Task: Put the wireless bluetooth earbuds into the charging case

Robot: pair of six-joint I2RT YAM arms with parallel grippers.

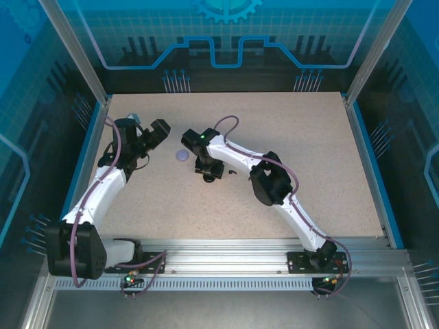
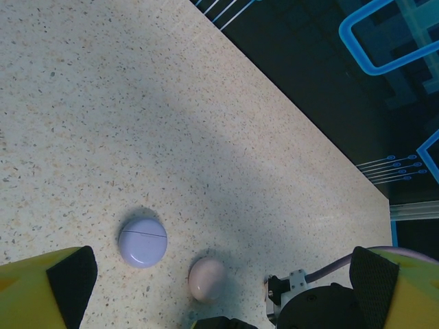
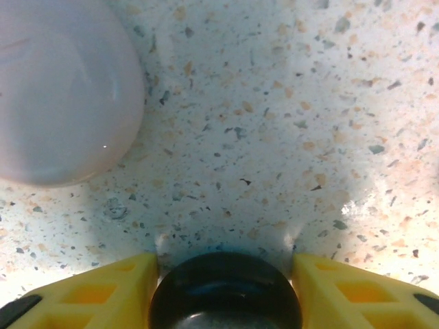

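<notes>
R pincer (image 3: pixel 225 264) clamped on blk case (image 3: pixel 225 298), half cut off, L pincer (image 2: pixel 223 275) apart

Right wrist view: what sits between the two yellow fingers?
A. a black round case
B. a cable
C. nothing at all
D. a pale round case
A: the black case sits between the yellow fingers, while the pale case lies apart on the table.
</notes>
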